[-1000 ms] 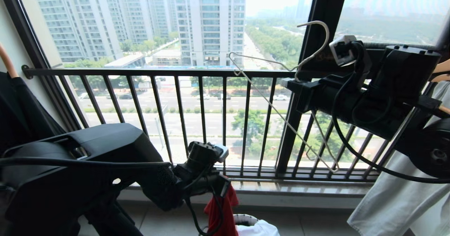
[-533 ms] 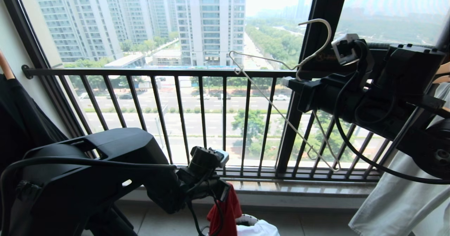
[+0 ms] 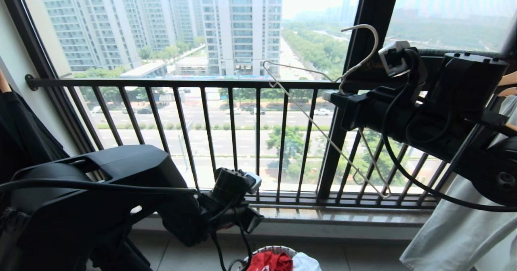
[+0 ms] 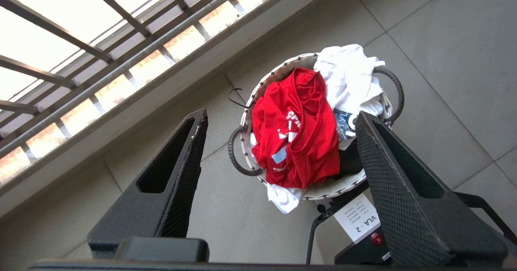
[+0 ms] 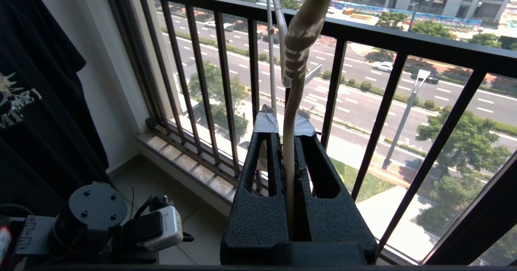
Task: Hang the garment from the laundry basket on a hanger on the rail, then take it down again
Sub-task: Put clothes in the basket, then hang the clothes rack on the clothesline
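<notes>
- The red T-shirt lies crumpled in the laundry basket on the floor tiles, on top of a white garment that spills over the basket's rim.
- The left gripper hangs directly above the basket with its jaws spread wide and nothing between them; the shirt is well below its fingertips.
- The right gripper is raised well above the basket and to its right, jaws clamped on the neck of the cream hanger, which tilts in front of the black window railing.
- Judged from this, the shirt looks let go into the basket, so the take-down half of the task seems all but finished; the hanger alone is not yet put away.
- To finish well, lift the left gripper straight up from the basket, so that a fingertip does not snag the loose red cloth and drag it over the rim.
- Check that the whole shirt stays inside the basket: it now lies crumpled within the rim.
- Keep the right gripper's hold firm: the hanger's long lower arm swings near the railing bars and could catch.
</notes>
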Controlling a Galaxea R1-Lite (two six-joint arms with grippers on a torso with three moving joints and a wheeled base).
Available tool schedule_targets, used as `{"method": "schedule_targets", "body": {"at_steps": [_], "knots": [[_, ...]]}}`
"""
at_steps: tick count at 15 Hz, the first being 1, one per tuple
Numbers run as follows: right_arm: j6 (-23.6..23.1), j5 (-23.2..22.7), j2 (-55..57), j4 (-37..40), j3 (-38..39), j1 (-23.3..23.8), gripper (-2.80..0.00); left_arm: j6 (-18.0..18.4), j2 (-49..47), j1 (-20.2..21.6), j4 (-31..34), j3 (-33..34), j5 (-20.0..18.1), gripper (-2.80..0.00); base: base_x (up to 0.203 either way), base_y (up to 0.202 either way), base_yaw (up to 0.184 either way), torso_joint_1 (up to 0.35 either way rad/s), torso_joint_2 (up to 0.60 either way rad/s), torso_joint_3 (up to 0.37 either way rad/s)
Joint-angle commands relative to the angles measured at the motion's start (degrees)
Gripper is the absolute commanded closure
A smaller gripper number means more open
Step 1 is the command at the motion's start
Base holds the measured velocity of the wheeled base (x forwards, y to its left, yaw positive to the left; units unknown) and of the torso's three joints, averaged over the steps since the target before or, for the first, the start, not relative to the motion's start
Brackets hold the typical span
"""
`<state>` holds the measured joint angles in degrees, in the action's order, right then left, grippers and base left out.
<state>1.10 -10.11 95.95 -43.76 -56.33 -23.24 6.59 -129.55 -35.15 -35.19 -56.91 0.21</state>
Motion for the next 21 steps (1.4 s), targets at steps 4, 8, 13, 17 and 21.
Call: {"method": "schedule_targets", "body": {"at_steps": [4, 8, 13, 17, 21], "knots": [[-0.7, 0.0, 1.6, -0.3, 0.2, -0.2, 0.0, 0.5, 12.5, -0.2, -0.1, 2.7, 1.2, 0.0, 0.0, 0.0, 0.0, 0.0, 0.0, 0.0], [-0.9, 0.9, 0.3, -0.5, 1.4, -1.8, 0.0, -1.0, 24.2, -1.6, -0.1, 3.9, 1.1, 0.0, 0.0, 0.0, 0.0, 0.0, 0.0, 0.0], [-5.4, 11.1, -4.4, -0.7, 4.9, -9.4, 0.0, -2.2, 38.5, -1.8, 1.9, 4.3, 1.5, 0.0, 0.0, 0.0, 0.0, 0.0, 0.0, 0.0], [-10.3, 13.7, -8.9, 1.2, 1.4, -10.6, 0.0, -2.6, 43.2, 0.8, 4.4, 3.2, 1.6, 0.0, 0.0, 0.0, 0.0, 0.0, 0.0, 0.0], [-13.0, 15.7, -12.5, 4.1, 0.1, -10.6, 0.0, -5.6, 44.4, 2.1, 4.3, 1.4, 1.7, 0.0, 0.0, 0.0, 0.0, 0.0, 0.0, 0.0]]}}
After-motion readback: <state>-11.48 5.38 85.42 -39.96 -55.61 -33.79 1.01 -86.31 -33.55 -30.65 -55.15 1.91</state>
